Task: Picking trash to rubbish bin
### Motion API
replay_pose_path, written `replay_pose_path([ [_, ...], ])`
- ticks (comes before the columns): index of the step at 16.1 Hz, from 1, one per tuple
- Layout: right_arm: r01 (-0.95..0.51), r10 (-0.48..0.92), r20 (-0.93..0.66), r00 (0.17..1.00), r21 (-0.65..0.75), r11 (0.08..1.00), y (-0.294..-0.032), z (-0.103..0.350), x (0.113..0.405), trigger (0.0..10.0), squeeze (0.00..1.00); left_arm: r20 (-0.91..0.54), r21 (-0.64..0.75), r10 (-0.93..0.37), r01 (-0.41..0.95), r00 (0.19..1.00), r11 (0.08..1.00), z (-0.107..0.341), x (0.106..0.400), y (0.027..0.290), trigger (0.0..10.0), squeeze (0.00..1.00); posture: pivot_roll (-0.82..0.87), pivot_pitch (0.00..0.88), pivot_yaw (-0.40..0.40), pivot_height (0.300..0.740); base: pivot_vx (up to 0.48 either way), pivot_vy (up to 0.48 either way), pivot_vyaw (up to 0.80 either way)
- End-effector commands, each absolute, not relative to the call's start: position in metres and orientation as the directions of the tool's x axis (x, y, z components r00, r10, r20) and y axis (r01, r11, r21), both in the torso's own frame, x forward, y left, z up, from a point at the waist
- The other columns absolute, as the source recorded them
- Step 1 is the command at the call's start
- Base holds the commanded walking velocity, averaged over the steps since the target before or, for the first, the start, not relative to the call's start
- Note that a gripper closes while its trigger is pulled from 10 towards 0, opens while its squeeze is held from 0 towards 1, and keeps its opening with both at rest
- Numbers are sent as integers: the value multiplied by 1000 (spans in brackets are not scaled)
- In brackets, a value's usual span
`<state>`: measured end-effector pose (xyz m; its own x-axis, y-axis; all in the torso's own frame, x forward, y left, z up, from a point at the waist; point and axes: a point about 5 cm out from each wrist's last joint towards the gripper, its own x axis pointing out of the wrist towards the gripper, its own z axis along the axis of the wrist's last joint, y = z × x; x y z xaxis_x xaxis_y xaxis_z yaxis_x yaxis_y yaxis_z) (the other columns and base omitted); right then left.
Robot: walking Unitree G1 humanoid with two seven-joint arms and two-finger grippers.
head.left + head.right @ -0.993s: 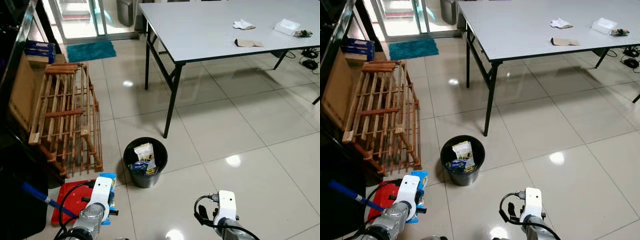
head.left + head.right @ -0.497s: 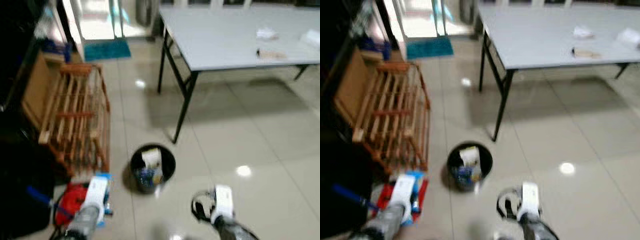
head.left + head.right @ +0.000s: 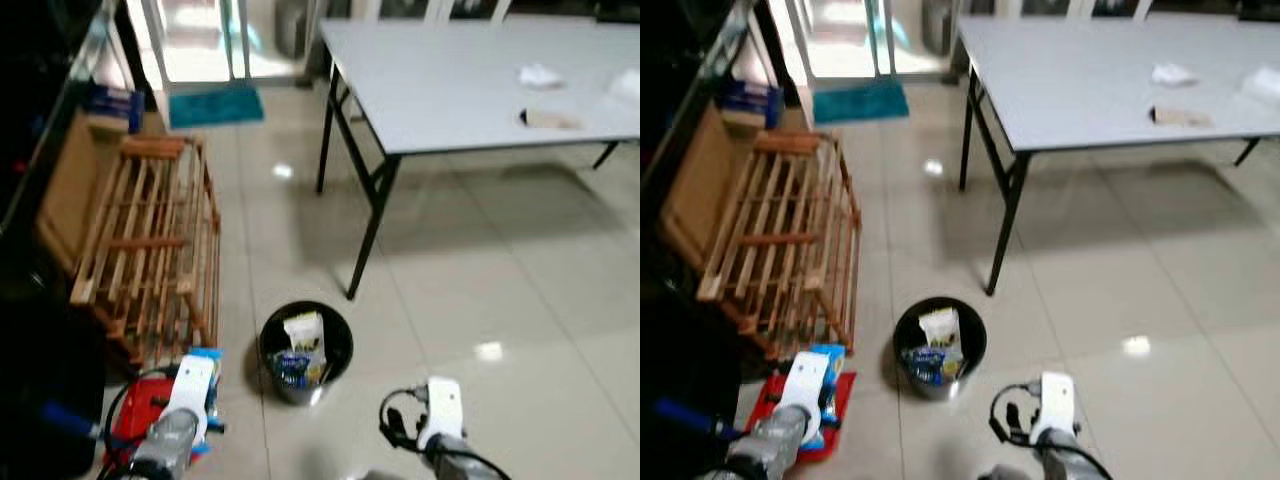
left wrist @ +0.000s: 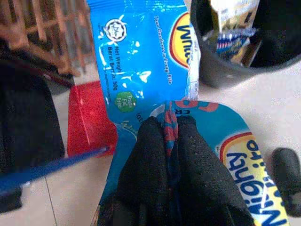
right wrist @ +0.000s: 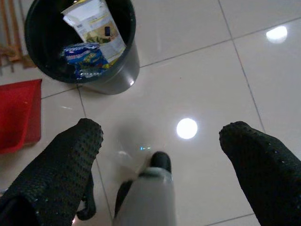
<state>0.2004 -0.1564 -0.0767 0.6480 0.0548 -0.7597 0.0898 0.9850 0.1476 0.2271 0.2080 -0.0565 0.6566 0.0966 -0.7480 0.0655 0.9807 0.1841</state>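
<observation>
— Where is the trash right now?
— A blue snack packet (image 4: 141, 70) is pinched flat between the pressed-together fingers of the left gripper (image 4: 170, 129), low on the robot's left side. It hangs over the floor (image 3: 520, 300) just beside the bin (image 3: 342, 345), above the edge of a red dustpan (image 4: 91, 117).

— And the bin?
— It is a round black one standing on the tiles near the front leg of the table (image 3: 450, 90), close to the corner of that table. It already holds a pale carton (image 5: 96, 23) leaning against the wall and a blue wrapper (image 5: 82, 54) below it.

— What about the other arm?
— The right gripper (image 5: 160, 141) hangs over bare tile on the far side of the bin from the packet. Its two fingers (image 5: 61, 165) are spread wide with nothing between them.

— Anything left on the table?
— Toward its near edge, on the right of my view, lie a white crumpled piece (image 3: 540, 74), a brown flat piece (image 3: 548, 119) and something pale at the very edge, too blurred to name.

— What else is around?
— A wooden rack (image 3: 150, 240) lies tilted on the floor left of the bin, and a teal mat (image 3: 215, 103) sits by the glass door.
</observation>
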Motion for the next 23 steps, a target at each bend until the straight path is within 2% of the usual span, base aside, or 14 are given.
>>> replay_pose_path([
  [1,101,26,-768,640,118,988,-168,-77,198,10000,0,-754,161,71,80,653,984,-59,226,197,10000,0,-15,83,-60,740,326,0,0],
  [23,95,37,-776,630,123,988,-167,-79,196,10000,0,-755,162,71,80,652,984,-59,226,197,10000,0,-15,83,-61,740,328,0,0],
])
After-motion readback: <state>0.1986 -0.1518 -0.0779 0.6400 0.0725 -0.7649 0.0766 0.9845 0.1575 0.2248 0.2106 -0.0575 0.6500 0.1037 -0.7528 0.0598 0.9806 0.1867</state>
